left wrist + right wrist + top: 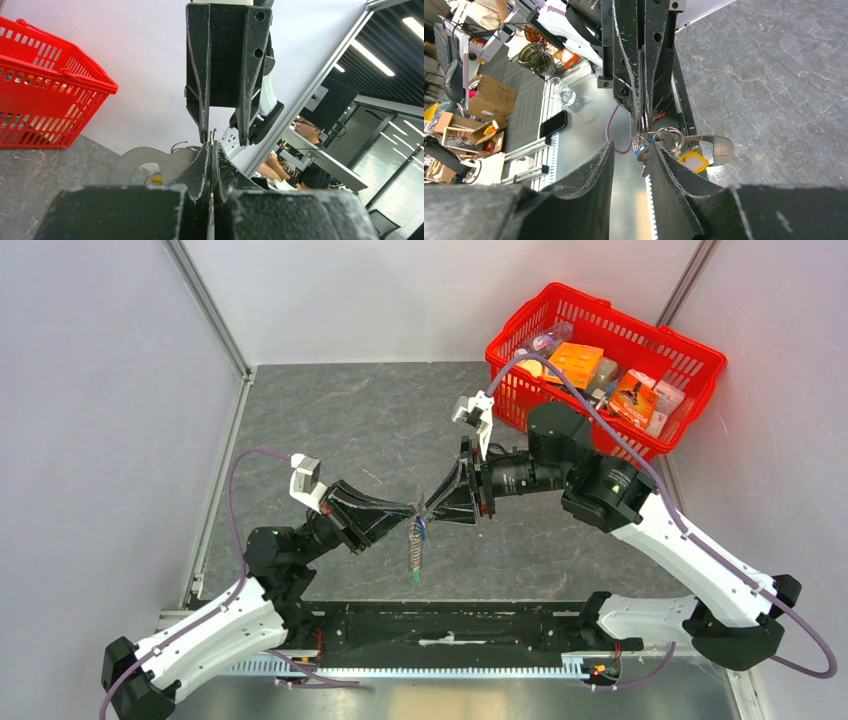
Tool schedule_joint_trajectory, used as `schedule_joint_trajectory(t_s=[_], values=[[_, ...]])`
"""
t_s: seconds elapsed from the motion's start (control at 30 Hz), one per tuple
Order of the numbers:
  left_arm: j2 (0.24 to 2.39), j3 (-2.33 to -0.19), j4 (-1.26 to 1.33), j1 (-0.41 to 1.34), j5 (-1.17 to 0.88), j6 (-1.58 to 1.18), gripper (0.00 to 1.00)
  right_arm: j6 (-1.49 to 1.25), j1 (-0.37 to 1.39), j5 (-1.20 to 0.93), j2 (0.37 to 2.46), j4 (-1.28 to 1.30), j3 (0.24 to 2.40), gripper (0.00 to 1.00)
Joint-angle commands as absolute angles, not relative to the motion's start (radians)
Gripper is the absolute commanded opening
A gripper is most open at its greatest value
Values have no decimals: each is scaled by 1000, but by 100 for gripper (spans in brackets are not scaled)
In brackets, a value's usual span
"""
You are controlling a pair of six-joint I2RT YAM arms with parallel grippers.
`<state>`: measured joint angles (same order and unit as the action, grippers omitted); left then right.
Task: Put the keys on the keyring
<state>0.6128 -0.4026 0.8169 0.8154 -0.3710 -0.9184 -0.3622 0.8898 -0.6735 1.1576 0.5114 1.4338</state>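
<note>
Both grippers meet tip to tip above the middle of the table. My left gripper (413,508) (212,146) (642,107) is shut on the thin metal ring of the keyring (416,552). The keyring's chain and green tag hang below it, and its grey strap loop (145,160) (720,148) and yellow tag (157,178) (693,161) show to the side. My right gripper (434,504) (633,145) stands open, facing the left one. A blue-headed key (643,153) (424,528) hangs at the ring, against the inner side of one right finger.
A red basket (690,355) (60,87) full of packets stands at the back right, close behind the right arm. The grey tabletop (330,420) is walled on the left, back and right. A metal rail (440,625) runs along the near edge.
</note>
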Motion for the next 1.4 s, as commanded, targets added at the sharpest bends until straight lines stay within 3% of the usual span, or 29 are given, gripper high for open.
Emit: schedule_joint_trajectory(t_s=[0.0,0.33,0.6,0.77,1.37], values=[[607,-422,900,816,-346,-949,2,-338,906,-652,1173,489,1483,40],[602,-424,898,816,-350,-954,2,-325,935,-628,1203,491,1509,36],[589,-423,892,816,-339,-951,2,-310,958,-616,1201,499,1512,20],[592,-425,903,816,-343,-962,2,-306,965,-594,1200,506,1515,0],[594,-431,861,816,-438,-1011,2,-260,971,-585,1181,525,1522,0]])
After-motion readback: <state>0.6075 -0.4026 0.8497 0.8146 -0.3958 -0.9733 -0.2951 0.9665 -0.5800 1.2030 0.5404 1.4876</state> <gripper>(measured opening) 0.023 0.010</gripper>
